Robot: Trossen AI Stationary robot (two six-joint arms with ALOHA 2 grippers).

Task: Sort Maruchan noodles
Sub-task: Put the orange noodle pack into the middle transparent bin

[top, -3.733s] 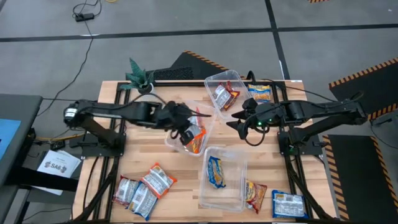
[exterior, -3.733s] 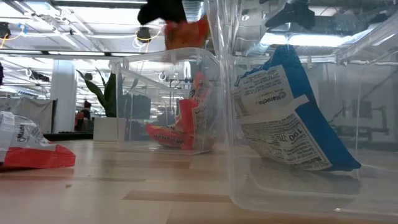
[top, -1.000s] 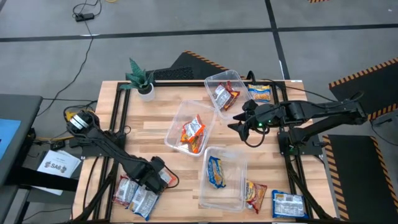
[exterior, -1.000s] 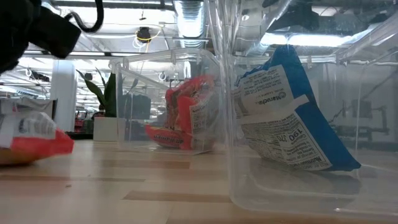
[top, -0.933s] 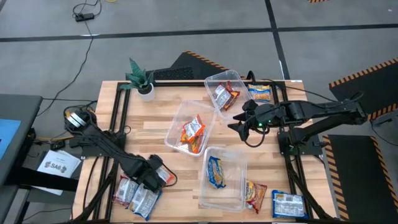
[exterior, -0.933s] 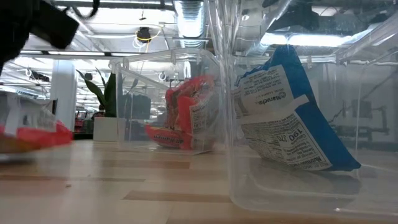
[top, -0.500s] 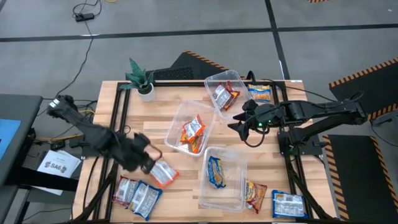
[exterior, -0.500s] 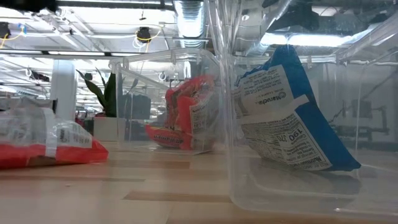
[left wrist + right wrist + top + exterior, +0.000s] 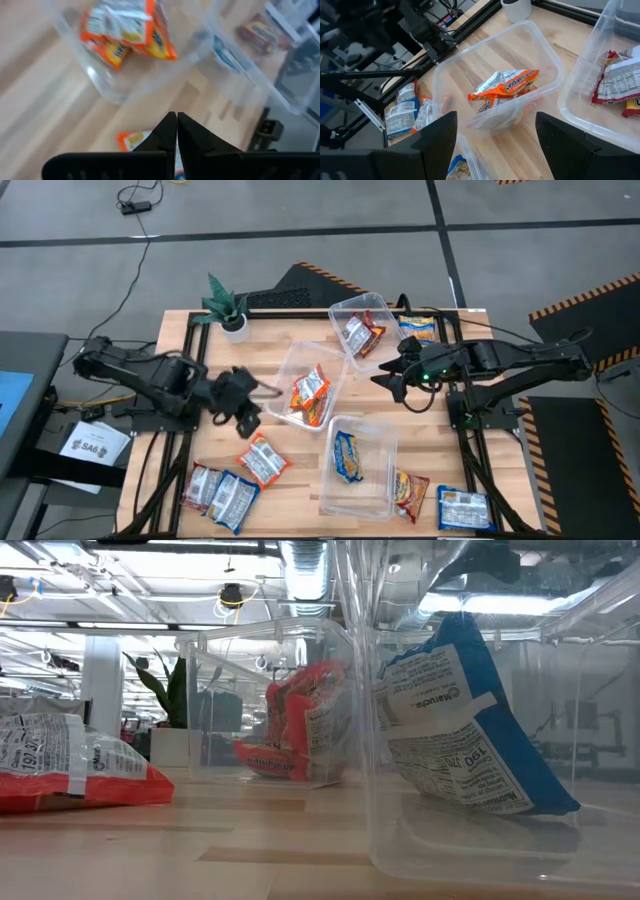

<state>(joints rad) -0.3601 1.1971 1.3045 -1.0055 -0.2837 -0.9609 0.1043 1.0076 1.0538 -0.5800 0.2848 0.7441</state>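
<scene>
Three clear tubs stand mid-table. The far tub holds red packets, the middle tub orange packets, and the near tub a blue-and-yellow packet. My left gripper is shut and empty, hovering just left of the middle tub. An orange-and-silver packet lies flat on the table below and nearer than it. My right gripper hangs open to the right of the middle tub, touching nothing.
Loose packets lie at the near left corner, near right of the near tub, at the near right corner and by the far right edge. A small potted plant stands at the far left.
My left gripper has left the packet pile at the near left corner, risen, and moved toward the far edge and the middle tub. One orange-and-silver packet has slid out of the pile toward the right and now lies alone on the table.
</scene>
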